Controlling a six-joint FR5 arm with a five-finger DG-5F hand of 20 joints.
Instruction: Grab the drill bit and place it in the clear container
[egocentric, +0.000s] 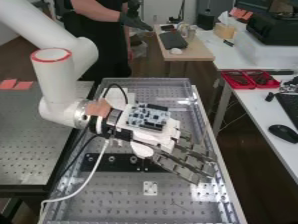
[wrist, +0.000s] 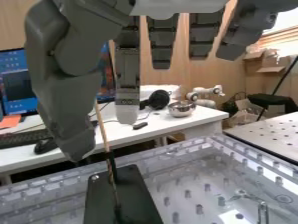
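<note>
Fingers straight and spread, the hand (egocentric: 148, 137) hangs over the clear container (egocentric: 110, 200), and the likely drill bit (wrist: 102, 125), a thin brown rod, stands between thumb and nearest finger in the wrist view, above the black block (wrist: 136, 200); touching, can't tell! An off-centre close could knock it over, a weak pinch let it slip

- High view: near end of clear container (egocentric: 166, 202) cut off by edge.
- Black strip (egocentric: 106, 162) partly hidden behind hand (egocentric: 179, 167).
- Contents of red trays (egocentric: 238, 88) too small to tell.
- Wrist view: monitor (wrist: 16, 65) cut off.
</note>
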